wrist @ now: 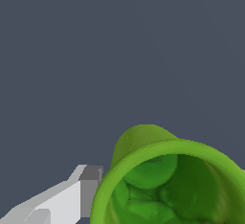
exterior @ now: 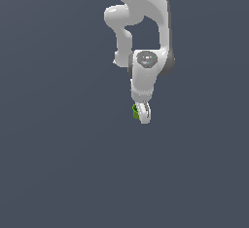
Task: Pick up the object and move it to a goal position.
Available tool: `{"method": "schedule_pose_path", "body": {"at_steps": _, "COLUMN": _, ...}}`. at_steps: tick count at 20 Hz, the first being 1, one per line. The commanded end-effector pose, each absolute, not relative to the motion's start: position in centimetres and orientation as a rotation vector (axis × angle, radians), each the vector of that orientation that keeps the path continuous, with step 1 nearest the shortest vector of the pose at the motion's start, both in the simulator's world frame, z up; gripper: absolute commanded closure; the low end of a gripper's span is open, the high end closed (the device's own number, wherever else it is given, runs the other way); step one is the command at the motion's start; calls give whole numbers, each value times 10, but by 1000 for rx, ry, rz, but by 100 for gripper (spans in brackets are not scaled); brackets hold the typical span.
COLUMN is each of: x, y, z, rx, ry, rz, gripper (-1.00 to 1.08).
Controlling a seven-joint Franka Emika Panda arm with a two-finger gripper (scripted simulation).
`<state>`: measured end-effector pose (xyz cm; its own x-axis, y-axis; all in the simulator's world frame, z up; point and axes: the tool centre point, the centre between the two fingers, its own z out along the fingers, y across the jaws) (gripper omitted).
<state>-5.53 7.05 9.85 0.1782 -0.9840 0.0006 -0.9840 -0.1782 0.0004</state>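
The object (exterior: 135, 111) is a small bright green cup that peeks out beside the white gripper (exterior: 142, 114) at the arm's lower end in the exterior view. In the wrist view the object (wrist: 143, 144) fills the near corner, with its hollow top facing the camera and a lumpy green inside. The gripper (wrist: 170, 189) is shut on it. One white finger with a grey pad (wrist: 90, 189) presses against the cup's outer wall. The other finger is almost wholly out of frame. No goal marker shows in either view.
The white arm (exterior: 146, 22) reaches in from the top of the exterior view. A plain dark grey surface (exterior: 58, 163) spreads all around it.
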Motion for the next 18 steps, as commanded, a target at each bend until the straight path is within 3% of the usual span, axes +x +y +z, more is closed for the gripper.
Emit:
{"method": "schedule_pose_path", "body": {"at_steps": 1, "x": -52, "y": 84, "z": 120, "rx": 2411, "ry": -2014, "rz": 3, "gripper": 108}}
{"method": "schedule_pose_path", "body": {"at_steps": 18, "x": -30, "y": 187, "z": 276, "rx": 2411, "ry": -2013, "rz": 3, "gripper": 108}}
